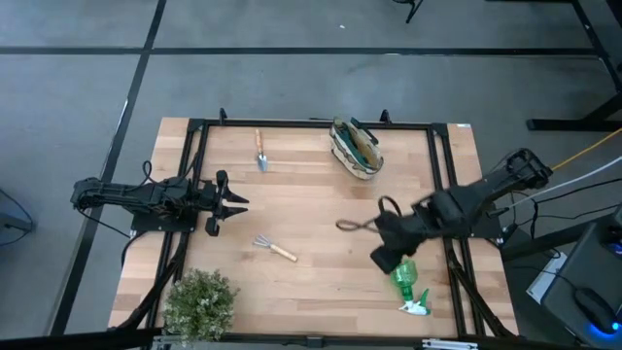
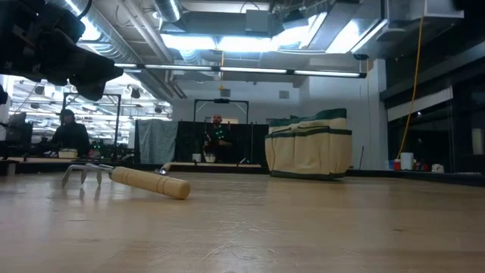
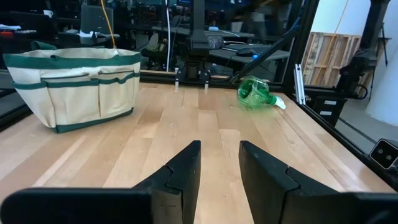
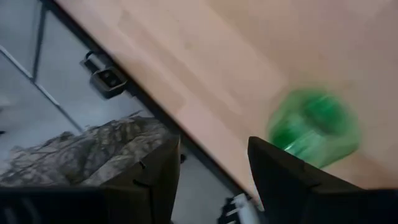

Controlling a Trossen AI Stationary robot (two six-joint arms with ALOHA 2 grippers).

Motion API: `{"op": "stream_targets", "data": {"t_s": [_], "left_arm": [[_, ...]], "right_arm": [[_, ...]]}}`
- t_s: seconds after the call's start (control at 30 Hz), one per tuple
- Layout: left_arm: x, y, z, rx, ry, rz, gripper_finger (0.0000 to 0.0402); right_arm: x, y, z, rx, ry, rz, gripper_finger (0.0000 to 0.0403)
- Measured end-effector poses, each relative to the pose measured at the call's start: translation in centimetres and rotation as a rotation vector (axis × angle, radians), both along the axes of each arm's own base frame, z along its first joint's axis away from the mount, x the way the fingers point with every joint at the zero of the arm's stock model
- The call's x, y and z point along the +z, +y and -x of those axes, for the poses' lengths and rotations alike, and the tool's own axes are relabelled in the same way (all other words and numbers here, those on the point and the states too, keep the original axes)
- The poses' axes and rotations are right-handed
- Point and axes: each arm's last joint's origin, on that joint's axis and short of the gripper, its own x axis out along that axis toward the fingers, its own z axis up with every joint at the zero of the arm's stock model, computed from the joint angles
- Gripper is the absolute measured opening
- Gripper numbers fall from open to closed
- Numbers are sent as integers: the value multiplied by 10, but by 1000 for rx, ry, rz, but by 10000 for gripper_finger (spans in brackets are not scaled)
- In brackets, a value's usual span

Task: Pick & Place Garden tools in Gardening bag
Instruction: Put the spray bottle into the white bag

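The green spray bottle (image 1: 406, 282) with a white trigger lies on its side near the table's right front; it also shows in the left wrist view (image 3: 255, 93). My right gripper (image 1: 385, 258) hovers open well above and beside its base (image 4: 314, 127), touching nothing. The pronged rake (image 1: 274, 248) lies mid-table on its prongs and handle (image 2: 144, 180). The trowel (image 1: 260, 152) lies far left. The gardening bag (image 1: 355, 148) stands upright at the far edge (image 2: 311, 148). My left gripper (image 3: 219, 168) waits open at the table's left side.
A bushy green plant (image 1: 199, 303) stands at the near left corner. A black frame (image 1: 194, 126) runs round the tabletop. Bare wood lies between the rake and the bag. People show in the room beyond the table (image 2: 70, 133).
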Motion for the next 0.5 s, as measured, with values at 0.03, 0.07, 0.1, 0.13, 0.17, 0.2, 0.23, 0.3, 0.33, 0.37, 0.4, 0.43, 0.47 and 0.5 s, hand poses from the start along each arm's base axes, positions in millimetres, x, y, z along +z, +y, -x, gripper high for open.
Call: {"op": "stream_targets", "data": {"t_s": [0.03,0.07,0.1,0.13,0.17,0.2,0.23,0.3,0.33,0.37,0.4,0.43,0.47,0.5], "left_arm": [[0,0,0,0,0,0,106],[0,0,0,0,0,0,106],[0,0,0,0,0,0,106],[0,0,0,0,0,0,106],[0,0,0,0,0,0,106],[0,0,0,0,0,0,106],[0,0,0,0,0,0,106],[0,0,0,0,0,0,106],[0,0,0,0,0,0,106],[0,0,0,0,0,0,106],[0,0,0,0,0,0,106],[0,0,0,0,0,0,106],[0,0,0,0,0,0,106],[0,0,0,0,0,0,106]], "right_arm": [[1,8,3,-7,-9,-6,190],[1,16,6,-12,-19,-9,190],[2,23,10,-16,-34,-10,190],[2,31,13,-20,-50,-11,190],[3,38,17,-23,-67,-8,190],[4,44,21,-27,-84,-7,190],[4,51,25,-32,-102,-6,190],[5,62,33,-43,-134,-4,190],[6,67,37,-50,-146,-5,190],[6,72,41,-59,-157,-7,190],[6,77,44,-65,-164,-11,190],[5,82,47,-68,-170,-17,190],[4,87,51,-68,-171,-20,190],[3,92,54,-66,-168,-25,190]]}}
